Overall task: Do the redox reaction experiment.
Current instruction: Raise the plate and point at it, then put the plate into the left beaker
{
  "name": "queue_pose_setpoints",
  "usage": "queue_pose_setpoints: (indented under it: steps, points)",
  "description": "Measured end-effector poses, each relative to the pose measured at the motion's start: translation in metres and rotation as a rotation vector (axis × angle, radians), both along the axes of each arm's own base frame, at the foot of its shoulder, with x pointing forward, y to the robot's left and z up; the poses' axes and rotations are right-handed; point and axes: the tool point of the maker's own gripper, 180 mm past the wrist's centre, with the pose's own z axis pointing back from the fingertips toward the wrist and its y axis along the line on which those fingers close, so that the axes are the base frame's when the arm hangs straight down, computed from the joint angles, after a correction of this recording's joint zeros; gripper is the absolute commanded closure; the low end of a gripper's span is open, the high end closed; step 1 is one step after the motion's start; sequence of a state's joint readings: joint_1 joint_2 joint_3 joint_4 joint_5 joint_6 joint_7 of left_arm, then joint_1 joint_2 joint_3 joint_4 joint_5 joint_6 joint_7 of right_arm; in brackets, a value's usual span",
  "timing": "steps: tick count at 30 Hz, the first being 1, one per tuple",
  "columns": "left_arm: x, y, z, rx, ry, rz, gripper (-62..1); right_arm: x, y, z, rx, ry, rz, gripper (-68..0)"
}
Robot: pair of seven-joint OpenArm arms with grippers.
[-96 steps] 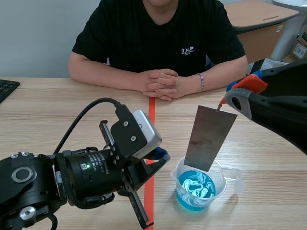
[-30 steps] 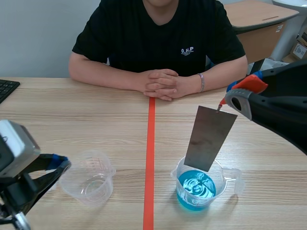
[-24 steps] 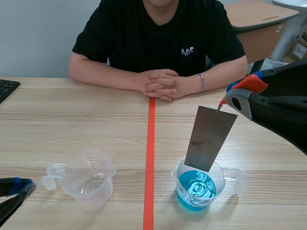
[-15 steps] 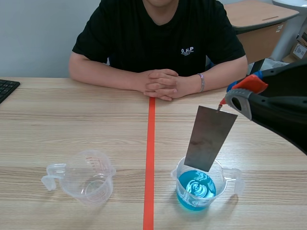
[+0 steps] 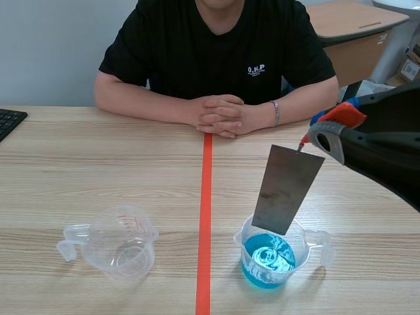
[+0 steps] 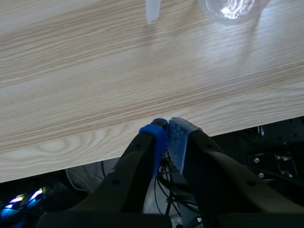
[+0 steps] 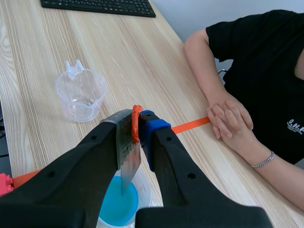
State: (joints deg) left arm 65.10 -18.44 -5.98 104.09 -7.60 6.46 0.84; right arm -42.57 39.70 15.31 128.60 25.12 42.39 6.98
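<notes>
Table (image 5: 79, 164) of pale wood fills both wide views, with an orange tape line (image 5: 205, 197) running down its middle. A person (image 5: 216, 46) in a black shirt sits at the far side, hands (image 5: 220, 113) clasped on the wood at the line's far end. The right arm (image 5: 387, 151) comes in high from the right. Its gripper (image 7: 141, 126) is clamped on a red clip holding the top edge of a grey metal plate (image 5: 287, 189), which hangs tilted over a clear beaker (image 5: 270, 259) of blue liquid just right of the line. The plate's lower edge sits at the beaker's mouth; whether it touches the liquid is not clear. An empty beaker (image 5: 121, 241) stands well left of the line, its handle pointing away from the line. A black keyboard (image 5: 10, 120) lies at the table's far left edge. The left gripper (image 6: 166, 130) is out of the scene view; in its own view the fingers are pressed together on nothing, low at the table's near edge, with the empty beaker ahead of it.
</notes>
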Motion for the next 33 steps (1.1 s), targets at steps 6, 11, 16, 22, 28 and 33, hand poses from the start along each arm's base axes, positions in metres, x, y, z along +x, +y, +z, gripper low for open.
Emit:
queue_pose_setpoints:
  steps: [6,11,16,22,28,33]
  points:
    - [-0.005,0.003,-0.015,-0.003,0.030,-0.025,-4.2,0.000,0.001,0.002,0.011,-0.006,0.004,-1.5]
    - [-0.017,0.007,-0.027,-0.006,0.072,-0.027,-4.2,0.004,0.001,0.010,0.022,-0.037,0.005,-1.5]
    - [-0.024,0.013,-0.035,0.000,0.087,-0.019,-4.2,0.010,0.003,0.021,0.037,-0.082,0.013,-1.5]
    - [-0.025,0.013,-0.040,-0.008,0.097,-0.024,-4.2,0.012,0.017,0.026,0.044,-0.106,0.062,-1.5]
    - [-0.026,0.011,-0.041,-0.027,0.099,-0.016,-4.2,0.014,0.035,0.030,0.053,-0.123,0.117,-1.5]
    - [-0.026,0.011,-0.041,-0.027,0.099,-0.016,-4.2,0.013,0.051,0.036,0.075,-0.120,0.169,-1.5]
